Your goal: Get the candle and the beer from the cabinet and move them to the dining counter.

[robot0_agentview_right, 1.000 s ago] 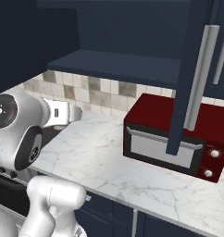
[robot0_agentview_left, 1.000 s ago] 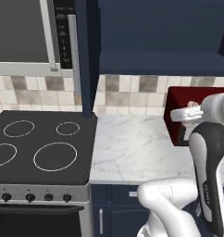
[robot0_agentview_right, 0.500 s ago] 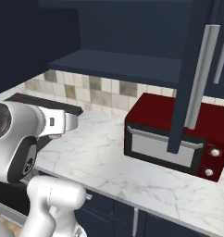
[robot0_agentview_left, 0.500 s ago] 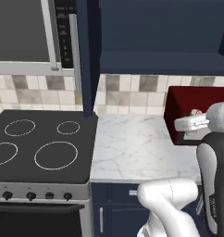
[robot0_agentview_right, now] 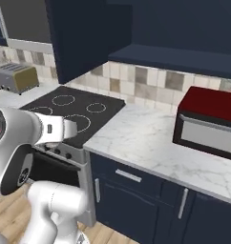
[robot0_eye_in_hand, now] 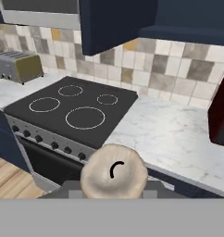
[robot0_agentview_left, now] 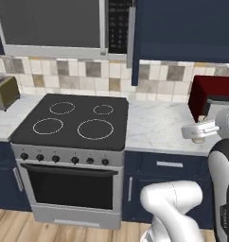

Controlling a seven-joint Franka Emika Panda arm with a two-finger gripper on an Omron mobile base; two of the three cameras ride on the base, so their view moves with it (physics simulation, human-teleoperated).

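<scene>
The candle (robot0_eye_in_hand: 114, 176), a small pale beige stub with a dark curved wick, sits between the fingers of my gripper (robot0_agentview_left: 198, 137), which is shut on it. I look down on its round top in the hand view. In the left base view the candle (robot0_agentview_left: 198, 140) hangs just under the white hand, over the front edge of the marble worktop (robot0_agentview_left: 156, 127). The navy wall cabinet (robot0_agentview_left: 182, 28) hangs above, one door (robot0_agentview_right: 77, 35) swung open. The beer and the dining counter are out of view.
A black cooktop with an oven (robot0_agentview_left: 74, 120) stands left of the worktop. A toaster (robot0_agentview_left: 4, 92) sits at the far left, a red microwave (robot0_agentview_right: 210, 119) at the right. Navy drawer fronts (robot0_agentview_right: 136, 190) run below, over a wood floor.
The whole picture has shifted, so the base has moved: the stove now fills the middle and the microwave sits at the edge. The hand has moved along with the base, still holding the candle.
</scene>
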